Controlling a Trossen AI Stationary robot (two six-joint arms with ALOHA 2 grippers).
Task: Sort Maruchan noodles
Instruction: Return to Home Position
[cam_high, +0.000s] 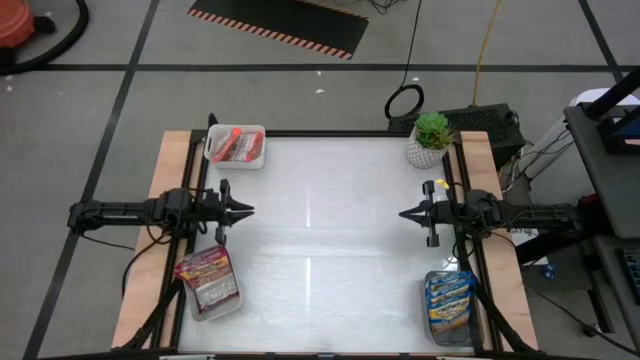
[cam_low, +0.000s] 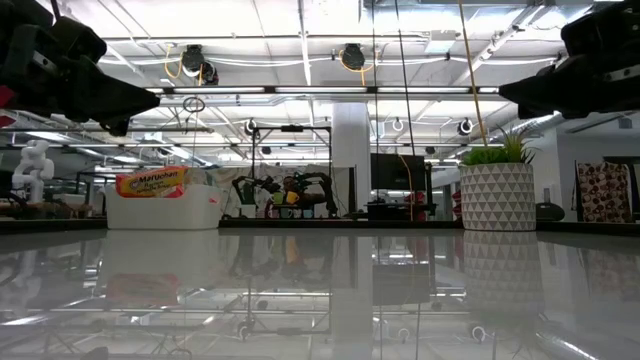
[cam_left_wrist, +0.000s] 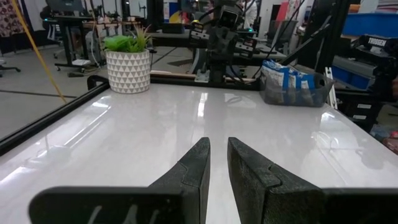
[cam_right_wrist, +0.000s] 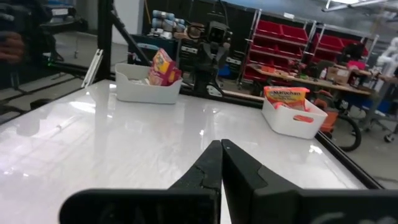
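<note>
White table (cam_high: 330, 230), noodle packets (cam_high: 236, 146) in bins, pincers at edges

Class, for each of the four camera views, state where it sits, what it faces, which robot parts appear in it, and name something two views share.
High: overhead, facing straight down at the table; both arms show, left end effector, right end effector.
Low: at tabletop height, facing the room; both arms hang at the top corners.
Left wrist: faces across the table at the plant pot and the bin of blue packets; own fingers below.
Right wrist: faces the white bins; own fingers below.
Shared: the plant pot, in high, low and left wrist.
</note>
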